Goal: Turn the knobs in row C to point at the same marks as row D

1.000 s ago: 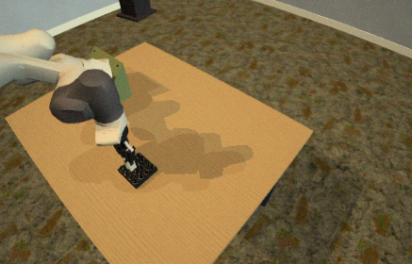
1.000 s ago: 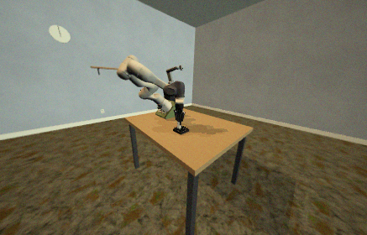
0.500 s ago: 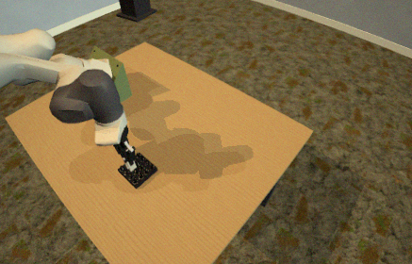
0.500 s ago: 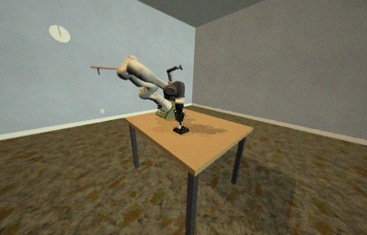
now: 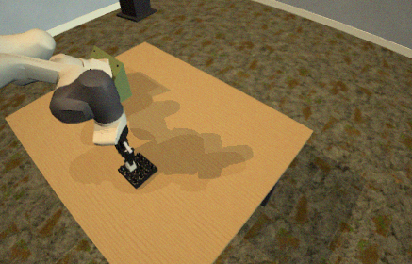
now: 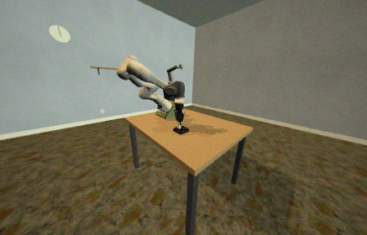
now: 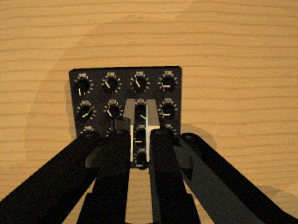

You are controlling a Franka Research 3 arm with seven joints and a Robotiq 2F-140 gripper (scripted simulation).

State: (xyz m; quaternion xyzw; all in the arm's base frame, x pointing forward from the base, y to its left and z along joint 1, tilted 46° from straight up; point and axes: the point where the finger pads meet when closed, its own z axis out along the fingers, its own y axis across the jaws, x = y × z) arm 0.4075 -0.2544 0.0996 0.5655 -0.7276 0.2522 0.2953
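The knob box [image 7: 125,99] sits left of centre on the counter [image 5: 236,123] in the top view. The tool [image 7: 140,137] stands narrow over it, its pads [image 7: 124,137] pinching a knob [image 7: 140,121] in the third column of the wrist view.

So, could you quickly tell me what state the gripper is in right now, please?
Gripper: closed on a knob of the knob box.

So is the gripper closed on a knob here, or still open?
Shut on a knob. In the wrist view the gripper has its fingers drawn in tight around one knob of the knob box.
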